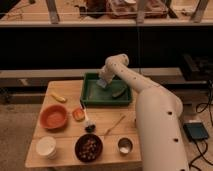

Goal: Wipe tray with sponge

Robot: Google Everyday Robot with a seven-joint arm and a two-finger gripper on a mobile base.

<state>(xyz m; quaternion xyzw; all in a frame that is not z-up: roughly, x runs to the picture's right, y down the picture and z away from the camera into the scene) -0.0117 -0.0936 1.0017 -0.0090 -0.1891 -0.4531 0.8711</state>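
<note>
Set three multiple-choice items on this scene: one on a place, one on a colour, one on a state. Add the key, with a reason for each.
1. Where is the sponge?
A. in the tray, toward its far left corner
B. on the floor
C. on the shelf behind

2. What colour is the tray?
A. white
B. dark green
C. yellow

3. The dark bowl nearest the camera is:
A. upside down
B. empty
C. holding brownish pieces

Key:
1. A: the pale block lies inside the tray's walls, with the gripper down at it.
2. B: its floor and walls both show dark green.
3. C: it sits right way up and brownish pieces show inside.
</note>
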